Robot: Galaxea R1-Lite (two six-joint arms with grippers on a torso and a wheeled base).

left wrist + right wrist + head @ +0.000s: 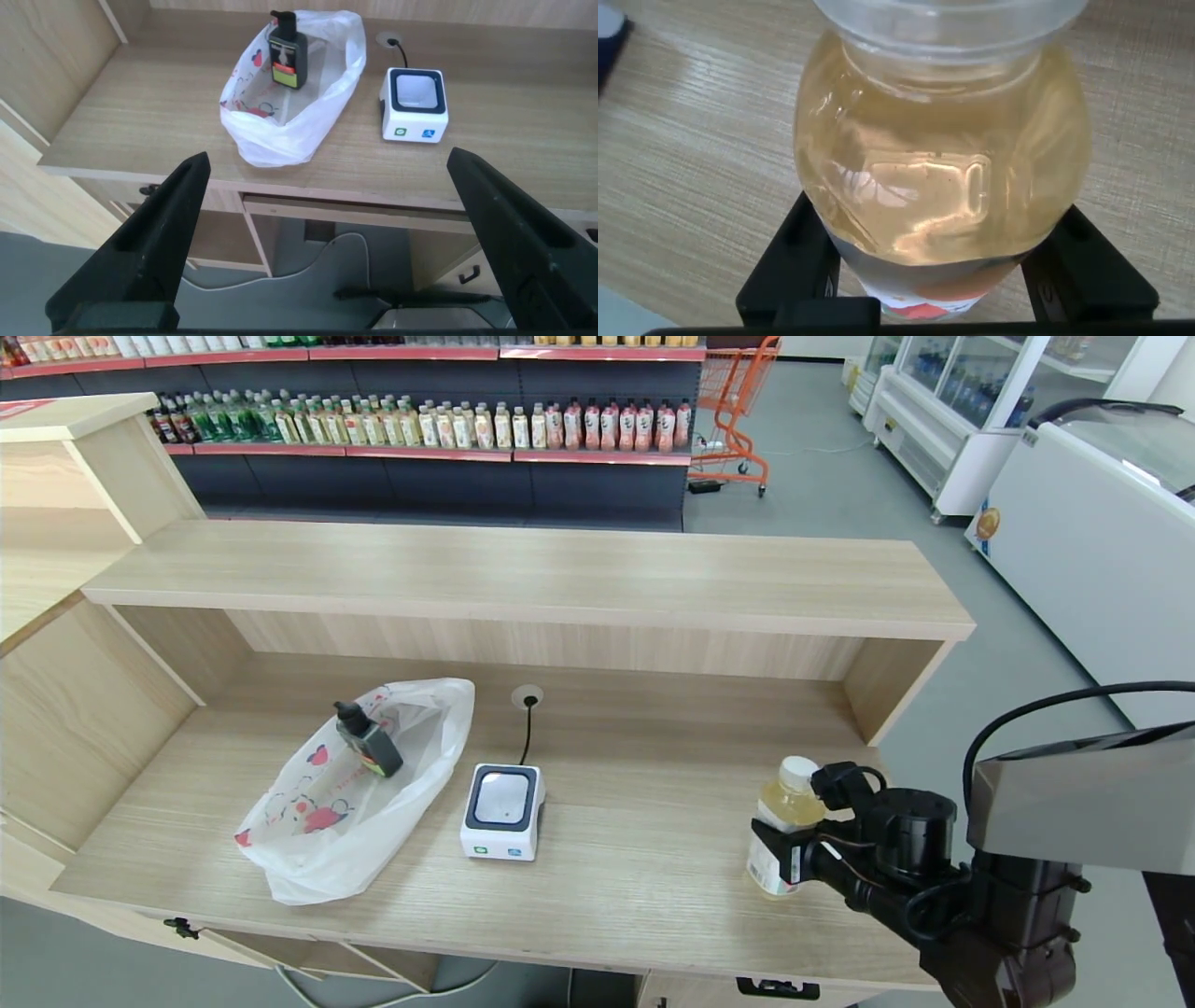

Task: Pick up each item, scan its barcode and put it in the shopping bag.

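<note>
Your right gripper (792, 857) was clamped on the bottle (786, 807) low down, at the label. The bottle stood upright at the right end of the counter (635, 887), well apart from the scanner (502, 810) and bag (308, 831). Full of pale liquid, it likely felt weighty, and its smooth thin plastic slick and slightly yielding. A firm hold below the rounded shoulder suited it. Your left gripper (327, 233) hung spread wide, holding nothing.
</note>
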